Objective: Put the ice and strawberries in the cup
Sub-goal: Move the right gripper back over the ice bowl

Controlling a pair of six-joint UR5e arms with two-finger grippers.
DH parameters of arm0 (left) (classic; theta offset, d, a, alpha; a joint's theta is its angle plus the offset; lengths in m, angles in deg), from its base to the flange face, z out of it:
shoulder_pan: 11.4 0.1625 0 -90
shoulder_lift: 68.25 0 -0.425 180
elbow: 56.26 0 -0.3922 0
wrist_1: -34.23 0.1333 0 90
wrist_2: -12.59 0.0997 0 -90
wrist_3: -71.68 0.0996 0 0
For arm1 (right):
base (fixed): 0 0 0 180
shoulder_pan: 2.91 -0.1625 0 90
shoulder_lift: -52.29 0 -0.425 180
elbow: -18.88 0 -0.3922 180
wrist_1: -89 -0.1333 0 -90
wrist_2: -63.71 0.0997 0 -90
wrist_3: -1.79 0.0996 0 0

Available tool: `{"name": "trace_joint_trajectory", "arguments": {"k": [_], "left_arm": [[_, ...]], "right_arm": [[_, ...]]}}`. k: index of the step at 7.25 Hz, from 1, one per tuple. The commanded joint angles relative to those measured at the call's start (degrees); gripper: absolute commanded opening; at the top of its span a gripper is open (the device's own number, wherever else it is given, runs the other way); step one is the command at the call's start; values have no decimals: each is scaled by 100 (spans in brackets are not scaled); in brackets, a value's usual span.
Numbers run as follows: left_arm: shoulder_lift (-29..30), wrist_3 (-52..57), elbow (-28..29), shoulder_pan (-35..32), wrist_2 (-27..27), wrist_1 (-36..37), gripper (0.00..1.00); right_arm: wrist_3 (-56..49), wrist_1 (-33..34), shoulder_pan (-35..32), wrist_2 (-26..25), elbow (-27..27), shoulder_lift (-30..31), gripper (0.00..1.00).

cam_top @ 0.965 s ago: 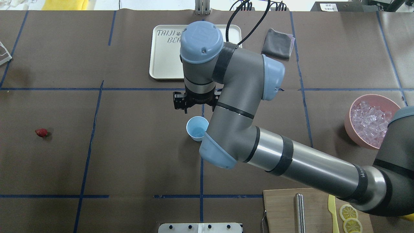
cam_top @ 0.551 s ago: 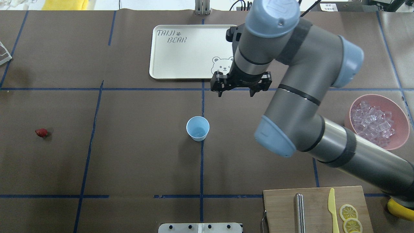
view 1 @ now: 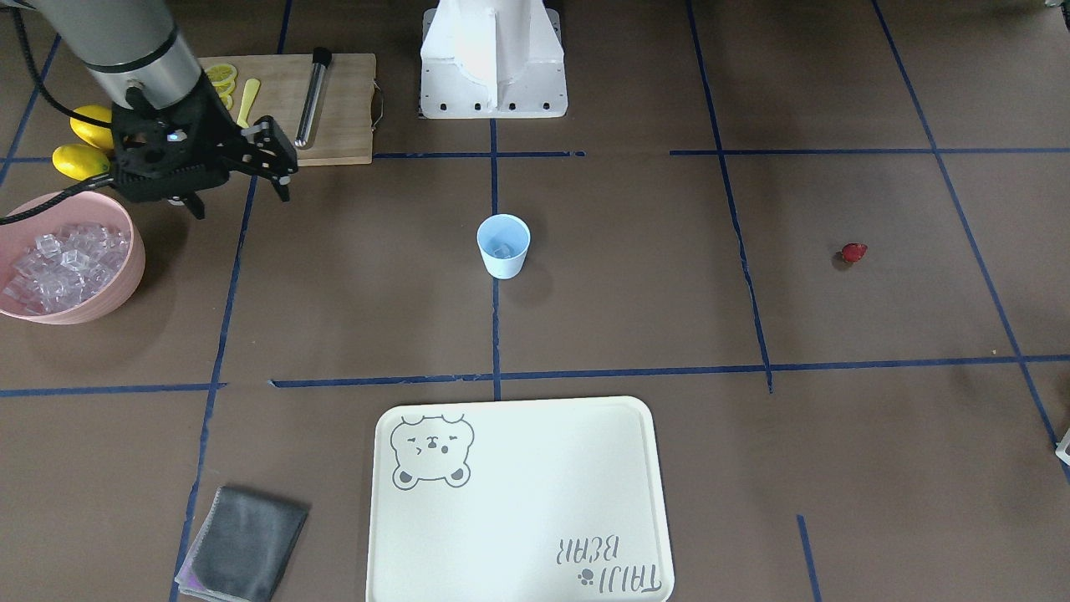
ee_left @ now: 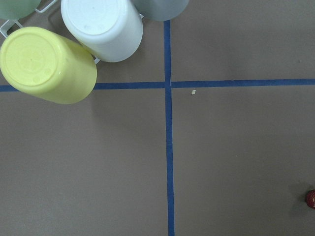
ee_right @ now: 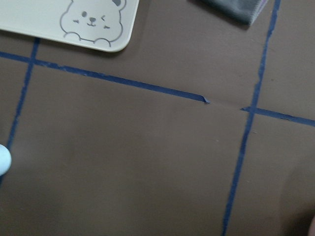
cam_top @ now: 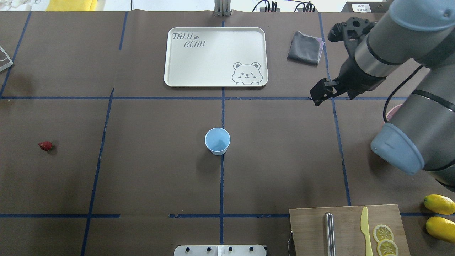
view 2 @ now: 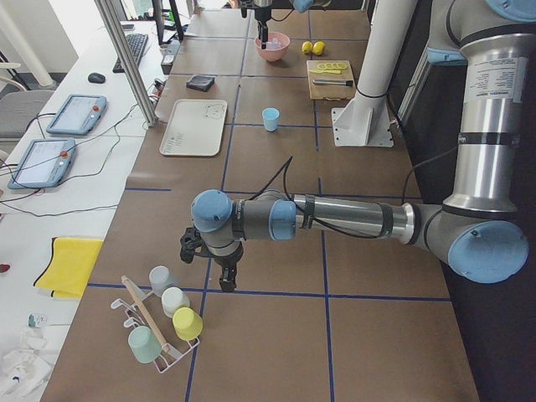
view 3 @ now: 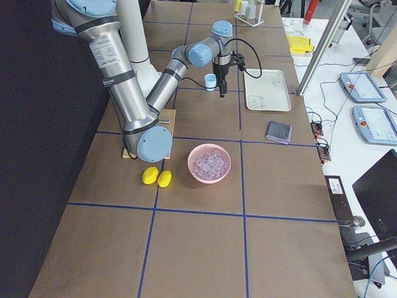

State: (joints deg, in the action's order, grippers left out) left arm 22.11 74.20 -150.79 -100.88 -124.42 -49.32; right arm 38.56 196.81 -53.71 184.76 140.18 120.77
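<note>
Exterior front-facing view: the black two-finger right gripper hangs with its fingers spread wide and nothing between them. It is beside the large pink bowl, which is heaped with small clear ice cubes at that view's left. The small pale-blue plastic cup stands upright mid-table, seemingly with a cube inside, though that is too small to be sure. The small dark-red strawberry lies well apart at the right.

Overhead exterior view: the cup stands alone at centre, and the strawberry lies far left.

Exterior left view: the left gripper hangs near a wire rack of upturned cups. Its fingers are wide apart.

Fetching more ice looks like the step in hand. Centre the gripper over the heap and drop straight down. Pinch one top cube clear of the rim, and squeeze gently, since the cubes are likely slippery.
</note>
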Motion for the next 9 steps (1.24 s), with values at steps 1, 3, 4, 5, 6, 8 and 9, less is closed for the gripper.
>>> {"name": "trace_joint_trajectory", "arguments": {"k": [1,3,4,5,6,8,9], "left_arm": [[8,-5,-12,0,-1,5,100],[8,-5,-3,0,-1,-4,100],[17,-5,-3,0,-1,-4,100],[17,-5,-3,0,-1,-4,100],[17,-5,-12,0,-1,-4,100],[35,-5,-12,0,-1,-4,100],[44,-5,-12,0,-1,-4,100]], "right_arm": [[-967,-564,-333,7,332,1224,100],[-1180,-2143,-491,42,228,2507,100],[-1538,-2403,-692,138,97,2774,99],[-2029,-2415,-990,356,-191,2828,100],[-2338,-2415,-1167,489,-508,2820,100],[-2289,-2424,-1160,490,-870,2794,100],[-2288,-2424,-1160,490,-967,2785,99]]}}
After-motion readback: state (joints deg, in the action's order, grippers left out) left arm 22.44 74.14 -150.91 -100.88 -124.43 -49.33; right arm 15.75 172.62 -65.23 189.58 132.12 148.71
